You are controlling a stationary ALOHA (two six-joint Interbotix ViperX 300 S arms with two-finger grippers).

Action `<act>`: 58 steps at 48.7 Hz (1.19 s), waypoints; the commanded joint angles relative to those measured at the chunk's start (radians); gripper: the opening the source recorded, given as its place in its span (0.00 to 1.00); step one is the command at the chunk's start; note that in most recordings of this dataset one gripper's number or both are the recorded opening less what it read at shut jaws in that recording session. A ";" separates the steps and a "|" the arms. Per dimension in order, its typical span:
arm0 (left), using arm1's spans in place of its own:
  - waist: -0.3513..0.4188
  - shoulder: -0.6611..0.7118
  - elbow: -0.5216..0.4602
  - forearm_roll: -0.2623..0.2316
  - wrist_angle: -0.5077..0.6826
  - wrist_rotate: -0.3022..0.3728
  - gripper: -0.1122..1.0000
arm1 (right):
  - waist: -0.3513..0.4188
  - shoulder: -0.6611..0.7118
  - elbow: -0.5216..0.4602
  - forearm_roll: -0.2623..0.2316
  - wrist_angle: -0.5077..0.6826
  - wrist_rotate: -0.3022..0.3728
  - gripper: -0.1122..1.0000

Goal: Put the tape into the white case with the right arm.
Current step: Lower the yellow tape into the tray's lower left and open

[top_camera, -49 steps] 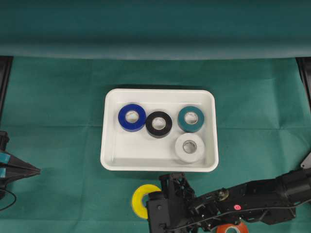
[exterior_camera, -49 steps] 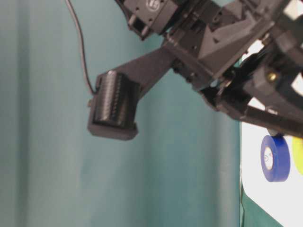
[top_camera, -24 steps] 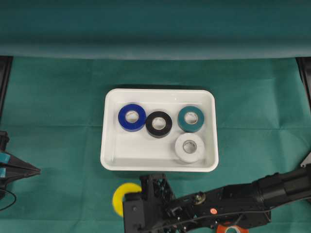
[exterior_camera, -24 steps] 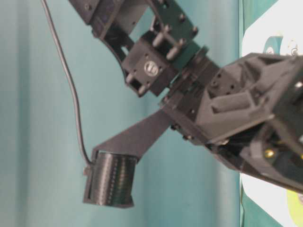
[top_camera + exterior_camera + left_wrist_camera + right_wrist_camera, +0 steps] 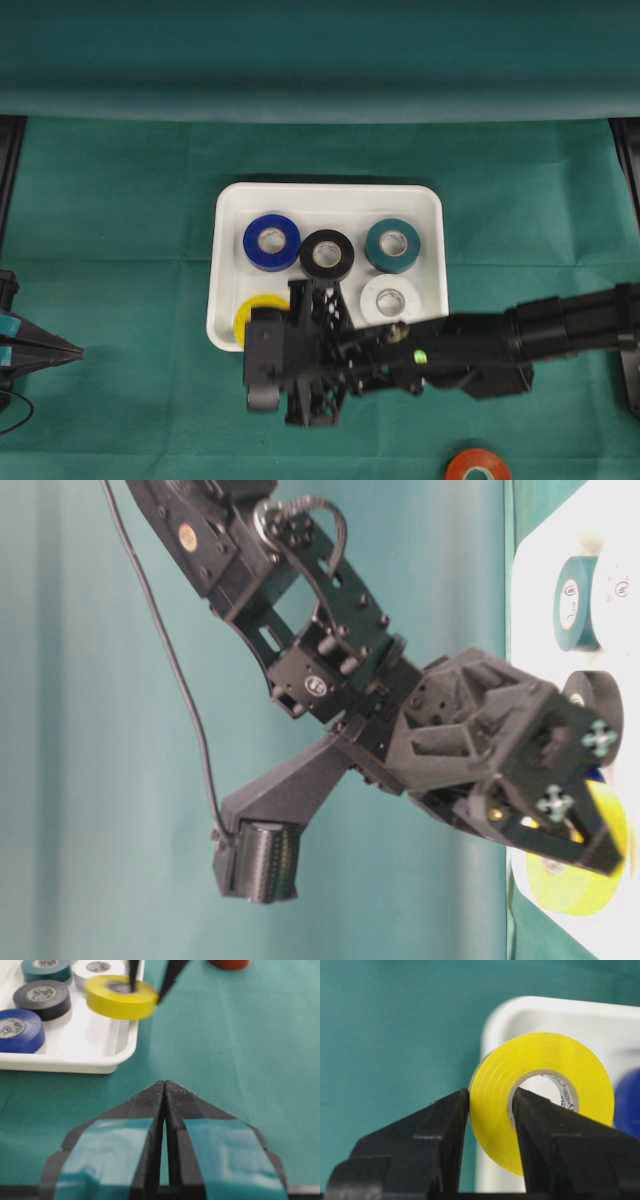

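Observation:
A yellow tape hangs pinched in my right gripper, one finger through its core and the other against its outer wall. Seen from overhead, the yellow tape sits over the front left corner of the white case, half hidden under the black wrist. In the left wrist view the yellow tape hovers above the white case's rim. My left gripper, with light-blue strips, is shut and empty above the cloth at the far left.
The case holds a blue roll, a black roll, a teal roll and a white roll. An orange-red roll lies on the green cloth at the front right.
My right arm has carried the yellow tape from the cloth in front of the case, first leftward, then back over the case's front left corner. The left gripper stayed still.

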 commanded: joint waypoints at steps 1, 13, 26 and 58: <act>0.002 0.018 -0.014 -0.002 -0.006 0.000 0.10 | -0.031 -0.021 -0.028 -0.011 -0.015 0.000 0.11; 0.002 0.018 -0.014 0.000 -0.008 0.000 0.10 | -0.054 -0.021 -0.020 -0.029 -0.071 -0.005 0.11; 0.002 0.018 -0.014 0.000 -0.008 0.000 0.10 | -0.057 -0.020 -0.002 -0.061 -0.089 -0.005 0.11; 0.002 0.018 -0.014 0.000 -0.008 0.000 0.10 | -0.057 -0.041 0.038 -0.063 -0.078 -0.002 0.79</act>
